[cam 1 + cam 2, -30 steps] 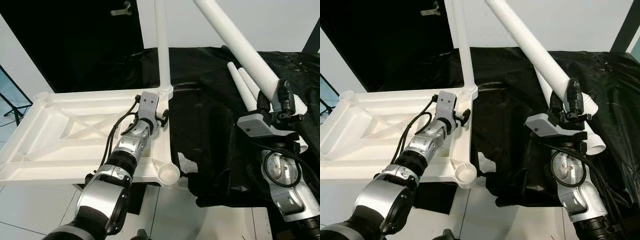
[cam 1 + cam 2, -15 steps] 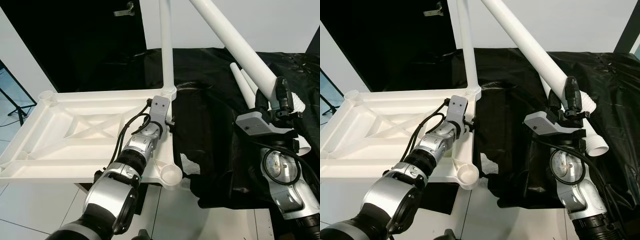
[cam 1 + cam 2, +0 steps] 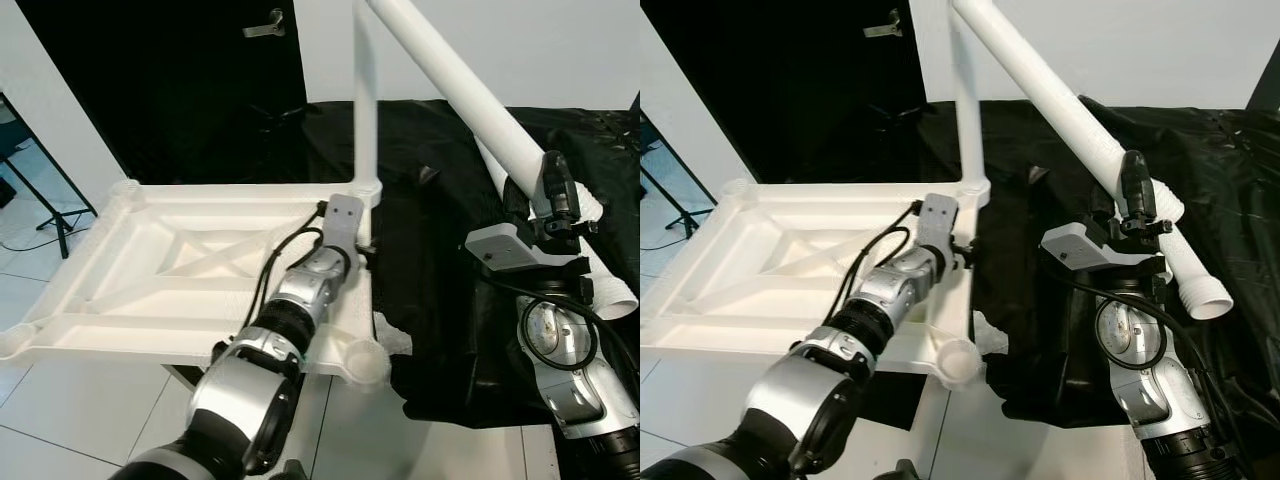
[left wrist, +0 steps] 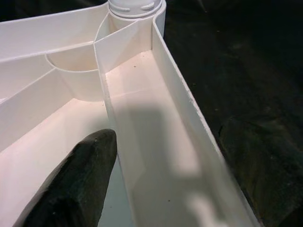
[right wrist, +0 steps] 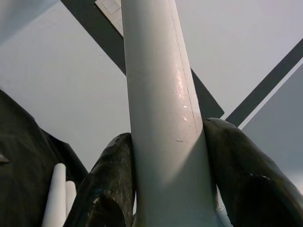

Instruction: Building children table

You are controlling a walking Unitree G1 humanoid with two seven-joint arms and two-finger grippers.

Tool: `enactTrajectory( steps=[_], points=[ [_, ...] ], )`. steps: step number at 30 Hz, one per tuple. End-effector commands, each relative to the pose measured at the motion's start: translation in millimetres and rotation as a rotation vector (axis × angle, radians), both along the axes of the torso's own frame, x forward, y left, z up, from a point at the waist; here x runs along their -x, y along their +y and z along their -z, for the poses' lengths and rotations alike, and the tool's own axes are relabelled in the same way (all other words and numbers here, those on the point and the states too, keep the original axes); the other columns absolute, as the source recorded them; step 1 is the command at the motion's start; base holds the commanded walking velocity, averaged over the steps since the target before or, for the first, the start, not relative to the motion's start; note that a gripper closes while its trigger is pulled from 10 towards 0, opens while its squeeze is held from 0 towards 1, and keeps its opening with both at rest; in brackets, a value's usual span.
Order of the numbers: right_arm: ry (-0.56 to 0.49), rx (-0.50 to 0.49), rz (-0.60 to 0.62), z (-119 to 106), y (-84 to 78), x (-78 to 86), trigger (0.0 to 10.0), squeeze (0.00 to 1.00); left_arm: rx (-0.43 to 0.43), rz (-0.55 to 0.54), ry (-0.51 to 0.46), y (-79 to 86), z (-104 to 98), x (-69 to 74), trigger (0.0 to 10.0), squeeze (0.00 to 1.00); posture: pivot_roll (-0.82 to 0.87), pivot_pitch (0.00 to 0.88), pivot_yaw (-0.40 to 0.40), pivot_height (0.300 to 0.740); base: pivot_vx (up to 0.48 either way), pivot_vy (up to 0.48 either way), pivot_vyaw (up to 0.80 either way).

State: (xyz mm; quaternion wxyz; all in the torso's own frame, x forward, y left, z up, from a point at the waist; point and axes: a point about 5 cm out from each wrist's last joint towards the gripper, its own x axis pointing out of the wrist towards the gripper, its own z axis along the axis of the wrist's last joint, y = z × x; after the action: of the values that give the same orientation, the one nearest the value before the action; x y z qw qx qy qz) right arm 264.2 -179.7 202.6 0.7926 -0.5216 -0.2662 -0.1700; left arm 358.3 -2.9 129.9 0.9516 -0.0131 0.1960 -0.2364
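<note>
1. Nearest, the left gripper (image 3: 357, 252) rests on the right edge rib of the upturned white tabletop (image 3: 150, 290). One black finger (image 4: 71, 189) sits inside a channel; whether it pinches the wall cannot be told.
2. The right gripper (image 3: 1132, 215) is clamped on a long white leg (image 3: 1060, 105) near its threaded end. The leg looks light, stiff and smooth, so probably slippery; the low hold leaves a long overhang.
3. One leg (image 3: 365, 110) already stands in the far corner socket; the near corner socket (image 3: 368, 362) is open.
4. Black sheeting (image 3: 440, 300) covers the surface, with a white wall (image 3: 520, 50) and dark doorway (image 3: 170, 80) behind.
</note>
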Motion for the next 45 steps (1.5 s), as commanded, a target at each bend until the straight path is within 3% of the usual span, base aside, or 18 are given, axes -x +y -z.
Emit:
enactTrajectory(
  steps=[1,9,13,20,22,23,24,25,26,27,31,35,39,42,45],
  points=[
    [-0.019,-0.003,-0.027,-5.6,4.9,-0.2,10.0,0.00,0.146,0.316,0.124,-32.1,13.1,24.2,10.0,0.00,0.04,0.000,0.094,0.740,0.000,0.000,0.00],
    [-0.010,-0.007,-0.031,-5.3,5.8,-0.1,10.0,0.00,0.186,0.401,0.112,-59.6,7.7,37.1,10.0,0.00,0.04,0.000,0.096,0.740,0.000,0.000,0.00],
    [-0.004,-0.011,-0.036,-5.3,6.9,0.5,10.0,0.00,0.189,0.476,0.153,-76.1,17.4,52.8,10.0,0.00,0.03,0.000,0.100,0.740,0.000,0.000,0.00],
    [0.004,-0.019,-0.058,-4.9,9.1,1.2,10.0,0.00,0.196,0.506,0.176,-82.1,20.9,59.5,10.0,0.00,0.03,0.000,0.103,0.740,0.000,0.000,0.00],
    [0.074,-0.156,-0.148,0.6,12.8,0.8,10.0,0.00,0.208,0.531,0.182,-86.6,22.0,64.2,10.0,0.00,0.03,0.000,0.104,0.740,0.000,0.000,0.00],
    [0.074,-0.156,-0.148,0.6,12.8,0.8,10.0,0.00,0.208,0.531,0.182,-86.6,22.0,64.2,10.0,0.00,0.03,0.000,0.104,0.740,0.000,0.000,0.00],
    [0.150,-0.322,-0.211,7.7,12.6,0.4,10.0,0.00,0.215,0.541,0.176,-87.1,22.0,65.1,10.0,0.00,0.03,0.000,0.102,0.740,0.000,0.000,0.00],
    [0.208,-0.431,-0.242,13.6,11.8,-0.1,10.0,0.00,0.203,0.535,0.165,-84.5,23.1,63.7,10.0,0.00,0.04,0.000,0.101,0.740,0.000,0.000,0.00],
    [0.208,-0.431,-0.242,13.6,11.8,-0.1,10.0,0.00,0.203,0.535,0.165,-84.5,23.1,63.7,10.0,0.00,0.04,0.000,0.101,0.740,0.000,0.000,0.00],
    [0.244,-0.497,-0.263,17.5,11.7,-0.3,10.0,0.00,0.193,0.530,0.157,-82.5,24.1,62.7,10.0,0.00,0.04,0.000,0.101,0.740,0.000,0.000,0.00],
    [0.263,-0.541,-0.273,20.4,10.8,0.6,10.0,0.00,0.175,0.518,0.146,-78.5,26.3,60.8,10.0,0.00,0.04,0.000,0.100,0.740,0.000,0.000,0.00],
    [0.289,-0.598,-0.275,24.3,7.1,6.4,10.0,0.00,0.148,0.463,0.118,-60.2,32.1,52.9,10.0,0.00,0.04,0.000,0.093,0.740,0.000,0.000,0.00],
    [0.290,-0.606,-0.281,26.5,4.0,19.8,10.0,0.00,0.157,0.410,0.089,-44.5,31.4,45.9,10.0,0.00,0.05,0.000,0.087,0.740,0.000,0.000,0.00],
    [0.293,-0.607,-0.290,27.1,4.1,23.4,10.0,0.00,0.156,0.403,0.085,-42.2,31.4,45.1,10.0,0.00,0.05,0.000,0.087,0.740,0.000,0.000,0.00],
    [0.375,-0.670,-0.359,35.5,4.4,37.0,10.0,0.00,0.138,0.372,0.084,-35.1,35.1,43.0,10.0,0.00,0.04,0.000,0.087,0.740,0.000,0.000,0.00]
  ],
)
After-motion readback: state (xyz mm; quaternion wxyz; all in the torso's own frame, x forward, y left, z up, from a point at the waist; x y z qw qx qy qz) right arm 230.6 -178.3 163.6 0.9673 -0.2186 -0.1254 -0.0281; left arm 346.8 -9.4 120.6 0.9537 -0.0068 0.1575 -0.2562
